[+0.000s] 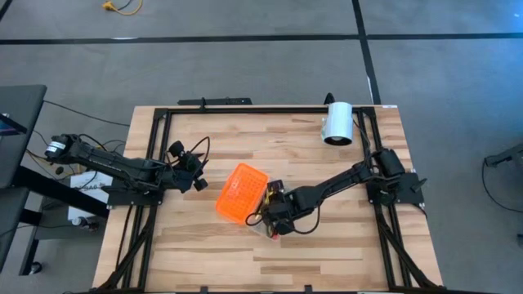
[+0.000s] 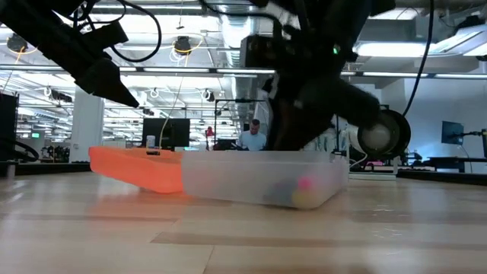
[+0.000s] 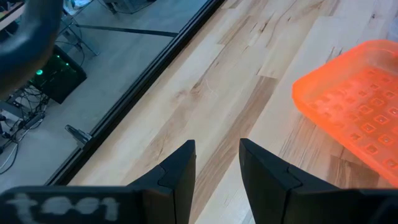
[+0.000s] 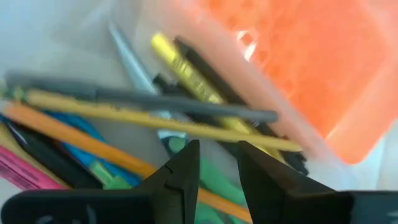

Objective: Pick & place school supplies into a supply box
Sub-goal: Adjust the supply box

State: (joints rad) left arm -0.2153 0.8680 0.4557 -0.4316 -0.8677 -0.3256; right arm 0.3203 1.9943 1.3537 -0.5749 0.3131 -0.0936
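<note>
— So what are the right fingers (image 4: 216,180) doing?
— They stand a narrow gap apart, gripping nothing, poised just above the pens and pencils (image 4: 155,112) lying in the clear base of the supply box (image 2: 259,179). A yellow pen, grey and black ones, an orange pencil, blue and pink pieces, and something green sit right under the fingertips.
— And the orange lid (image 1: 242,193)?
— Hinged open, it leans against the box base on the side toward the left arm.
— The left fingers (image 3: 216,171)?
— Also slightly parted and empty, held over bare tabletop (image 1: 327,245) near the lid's far edge.
— Anything else?
— A white cylinder (image 1: 337,122) lies well apart from the box, by the tabletop's back rim.
</note>
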